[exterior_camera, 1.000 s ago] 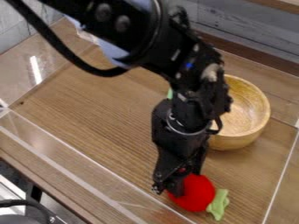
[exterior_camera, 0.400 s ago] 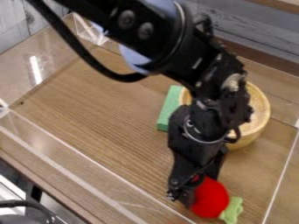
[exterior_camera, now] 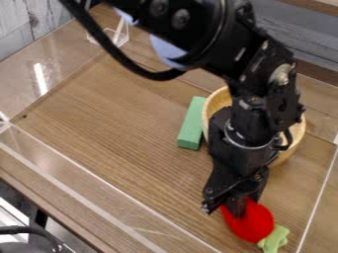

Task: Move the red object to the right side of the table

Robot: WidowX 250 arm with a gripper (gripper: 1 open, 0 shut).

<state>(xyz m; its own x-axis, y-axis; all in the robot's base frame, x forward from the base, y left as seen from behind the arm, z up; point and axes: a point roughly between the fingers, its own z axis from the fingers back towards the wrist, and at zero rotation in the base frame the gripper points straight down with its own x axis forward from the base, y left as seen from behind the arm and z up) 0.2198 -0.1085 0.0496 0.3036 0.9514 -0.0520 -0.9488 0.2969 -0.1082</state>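
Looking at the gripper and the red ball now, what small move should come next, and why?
Probably close fully on the red object and lift it slightly. The gripper points down right over it, near the front right edge of the table, but whether the fingers already hold it cannot be told. The green block and wooden bowl are behind, out of the way.

From my station I see the red object [exterior_camera: 251, 223] at the table's [exterior_camera: 93, 133] near right corner, directly under the gripper [exterior_camera: 235, 209] — the block [exterior_camera: 195, 124] lies farther back to its left, the bowl [exterior_camera: 294, 128] beyond, behind the arm.
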